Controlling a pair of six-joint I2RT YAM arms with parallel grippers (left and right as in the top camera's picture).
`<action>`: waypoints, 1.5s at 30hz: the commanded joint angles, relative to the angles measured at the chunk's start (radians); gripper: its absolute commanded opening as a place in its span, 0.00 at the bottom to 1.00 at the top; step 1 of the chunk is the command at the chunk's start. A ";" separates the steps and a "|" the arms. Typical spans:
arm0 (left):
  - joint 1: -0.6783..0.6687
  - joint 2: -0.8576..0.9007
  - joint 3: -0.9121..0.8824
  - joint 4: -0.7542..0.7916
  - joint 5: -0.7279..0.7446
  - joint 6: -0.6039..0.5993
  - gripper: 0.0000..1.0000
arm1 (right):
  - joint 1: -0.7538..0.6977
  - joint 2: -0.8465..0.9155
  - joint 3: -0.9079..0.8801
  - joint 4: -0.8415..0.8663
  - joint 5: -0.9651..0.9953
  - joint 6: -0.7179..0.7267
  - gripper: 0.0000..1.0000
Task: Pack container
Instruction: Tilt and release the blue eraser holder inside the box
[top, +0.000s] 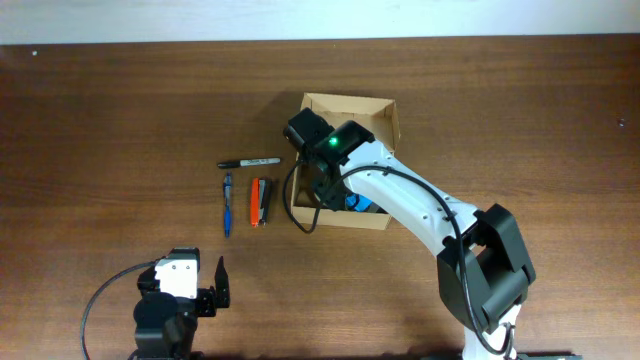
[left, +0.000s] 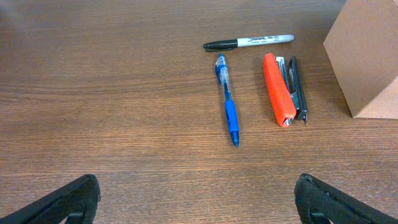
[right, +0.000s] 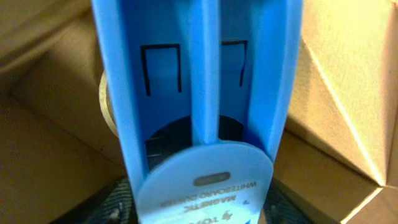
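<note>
Wooden table (top: 100, 120); we read right gripper (top: 328, 190) low in cardboard box (top: 345, 98) to deposit magnetic whiteboard eraser (right: 199, 93), grip unclear; left gripper (left: 198, 196) idle, wide open.

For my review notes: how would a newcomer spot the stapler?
Find the tan cardboard box mid-table. Left of it in the overhead view lie three items; the stapler is nearest the box. Unlike the blue pen and black marker, it is orange.

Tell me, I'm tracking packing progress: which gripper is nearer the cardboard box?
Right. The right gripper is inside the cardboard box; the left gripper is far off, beyond the blue pen.
</note>
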 joint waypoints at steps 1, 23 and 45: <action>0.006 -0.008 -0.007 0.000 0.005 0.022 1.00 | 0.004 -0.018 0.046 0.000 0.019 -0.003 0.71; 0.006 -0.008 -0.007 0.000 0.005 0.022 0.99 | -0.072 -0.020 0.159 -0.089 0.064 0.001 0.70; 0.006 -0.008 -0.007 0.000 0.005 0.022 1.00 | -0.191 -0.019 0.056 -0.017 -0.064 -0.003 0.70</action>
